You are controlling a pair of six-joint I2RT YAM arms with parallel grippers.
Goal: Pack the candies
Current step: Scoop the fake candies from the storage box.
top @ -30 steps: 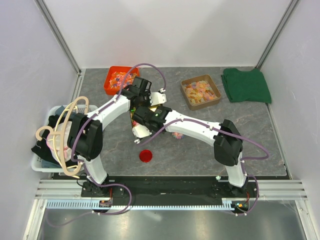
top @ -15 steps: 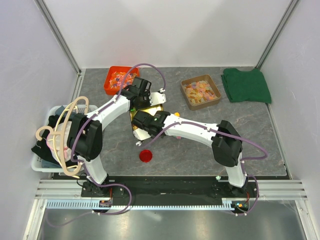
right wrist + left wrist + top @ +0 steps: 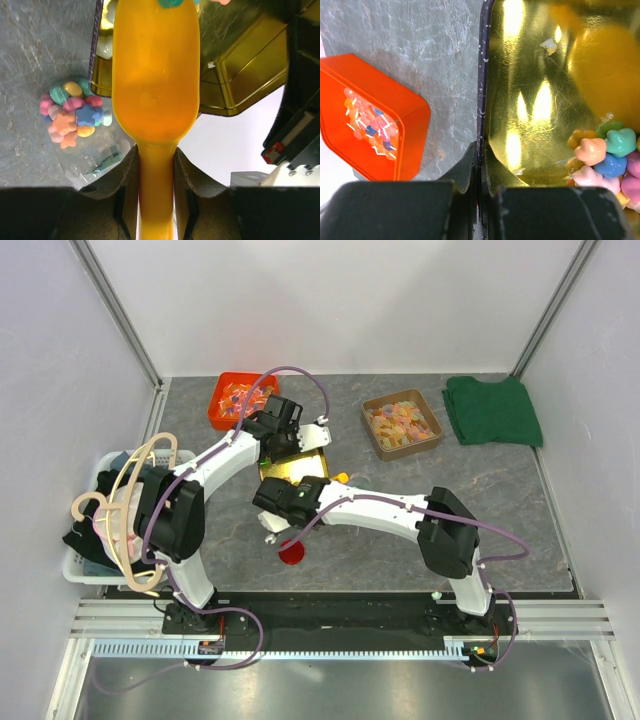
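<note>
The candies (image 3: 606, 152) are chunky pebbles in mixed colours, heaped in a corner of a gold tray (image 3: 530, 100). My left gripper (image 3: 480, 150) is shut on that tray's dark rim; from above it (image 3: 283, 445) sits at the tray's (image 3: 300, 464) far side. More candies (image 3: 72, 112) lie in a clear container on the table. My right gripper (image 3: 156, 150) is shut on the handle of a yellow scoop (image 3: 155, 75), whose bowl reaches over the gold tray (image 3: 235, 65). A green candy (image 3: 172, 2) shows at the scoop's tip. From above, the right gripper (image 3: 283, 502) is just near of the tray.
An orange-red tray of wrapped sweets (image 3: 235, 398) stands at the back left, a brown tray of gummies (image 3: 400, 423) at the back right. A green cloth (image 3: 492, 410) lies far right. A red disc (image 3: 291, 552) lies near the arms. A white basket (image 3: 80, 565) with hangers stands left.
My right gripper has drawn back toward the near left with the scoop, away from the tray's middle. The left gripper keeps its hold on the tray rim.
</note>
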